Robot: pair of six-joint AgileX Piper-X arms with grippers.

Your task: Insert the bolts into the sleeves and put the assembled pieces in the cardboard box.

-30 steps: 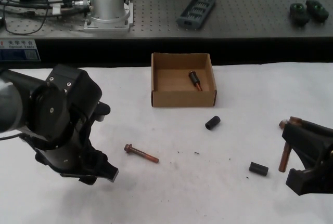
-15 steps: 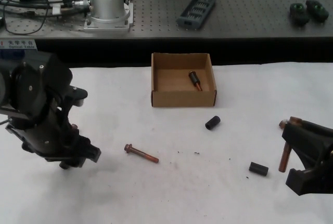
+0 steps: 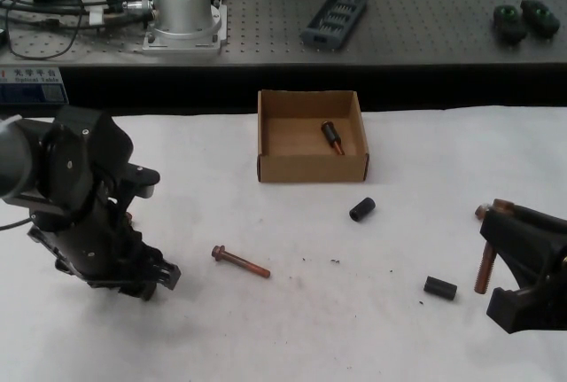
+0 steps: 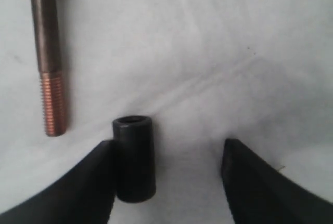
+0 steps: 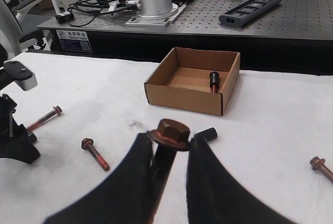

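Note:
My left gripper (image 4: 166,182) stands open just above the white cloth, and a black sleeve (image 4: 134,167) lies between its fingers, touching one finger (image 4: 83,193). A copper bolt (image 4: 49,57) lies on the cloth beside the sleeve. In the high view the left arm (image 3: 89,214) is low at the left. My right gripper (image 5: 169,148) is shut on a copper bolt (image 5: 169,133), held head up at the right (image 3: 484,268). The cardboard box (image 3: 310,167) holds one assembled piece (image 3: 333,136). One loose bolt (image 3: 239,261) and two loose sleeves (image 3: 361,209) (image 3: 439,289) lie on the cloth.
Another bolt (image 5: 322,168) lies near the right arm. Behind the cloth runs a perforated bench with a metal post (image 3: 182,1), cables, a dark tray (image 3: 334,17) and black knobs (image 3: 524,19).
The left arm has swung to the left and dropped toward the cloth. The right arm with its bolt has not moved.

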